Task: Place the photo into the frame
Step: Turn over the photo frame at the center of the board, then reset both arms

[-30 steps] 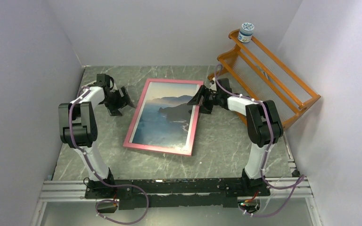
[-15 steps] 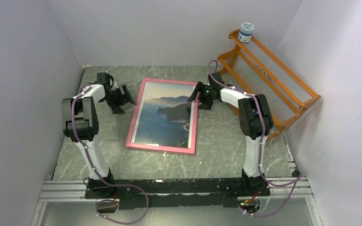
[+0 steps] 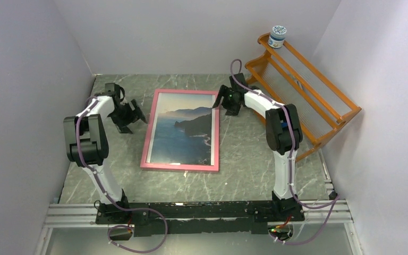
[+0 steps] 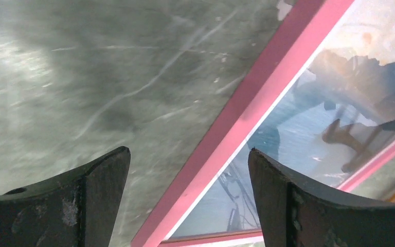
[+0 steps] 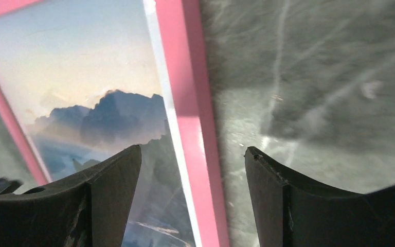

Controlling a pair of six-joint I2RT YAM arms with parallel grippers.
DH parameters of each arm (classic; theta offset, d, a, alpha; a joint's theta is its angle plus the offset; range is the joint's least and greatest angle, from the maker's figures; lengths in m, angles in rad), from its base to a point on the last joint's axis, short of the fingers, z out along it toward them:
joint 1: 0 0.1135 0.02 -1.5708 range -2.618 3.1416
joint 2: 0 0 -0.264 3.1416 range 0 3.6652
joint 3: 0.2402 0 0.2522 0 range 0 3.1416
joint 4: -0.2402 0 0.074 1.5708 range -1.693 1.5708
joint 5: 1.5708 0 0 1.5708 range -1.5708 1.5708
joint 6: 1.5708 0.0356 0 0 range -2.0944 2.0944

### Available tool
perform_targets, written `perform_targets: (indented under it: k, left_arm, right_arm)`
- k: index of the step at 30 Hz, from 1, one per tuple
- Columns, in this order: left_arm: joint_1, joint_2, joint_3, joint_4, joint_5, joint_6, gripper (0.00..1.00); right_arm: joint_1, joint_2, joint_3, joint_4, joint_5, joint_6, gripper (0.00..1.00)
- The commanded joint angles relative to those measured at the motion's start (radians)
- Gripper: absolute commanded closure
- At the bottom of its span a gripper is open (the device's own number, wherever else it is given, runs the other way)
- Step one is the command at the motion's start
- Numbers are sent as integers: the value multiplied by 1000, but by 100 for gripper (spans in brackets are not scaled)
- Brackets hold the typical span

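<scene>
The pink frame (image 3: 150, 133) lies flat on the marble table with the photo (image 3: 183, 135) of a blue sea coast inside it, behind the pane. My left gripper (image 3: 138, 114) is open and empty just left of the frame's left edge; in the left wrist view the pink edge (image 4: 236, 128) runs between its fingers. My right gripper (image 3: 219, 102) is open and empty at the frame's upper right edge; in the right wrist view the pink edge (image 5: 187, 103) and the photo (image 5: 97, 98) show between its fingers.
An orange wooden rack (image 3: 303, 87) leans at the back right with a small blue-lidded jar (image 3: 277, 36) on its top. Grey walls close the table on three sides. Bare marble (image 3: 255, 159) lies right of the frame.
The frame has turned from tilted to nearly square with the table. My right gripper moved back along its right edge. My left gripper shifted slightly left and stays open.
</scene>
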Motion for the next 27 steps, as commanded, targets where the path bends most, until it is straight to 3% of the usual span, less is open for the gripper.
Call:
perform_targets:
  k: [1,14,18,20,27]
  left_arm:
    - [15,-151,42,-71,-161,10,10]
    - [15,-568,12,-80,-131,58,7]
    - [15,-689,-25,-121,-145,138,6]
    - [15,-737,-33,-183,-179,151,6]
    - [15,-936,-62,-261,-267,149,6]
  right_arm:
    - [3,-150,101,-149,259,-83,23]
    - [4,-718,-215,-313,470,-69,25]
    - [4,-878,-273,-413,517,-54,24]
    - [4,-942,-282,-471,539,-50,16]
    - [4,-1094,-299,-573,622,-59,7]
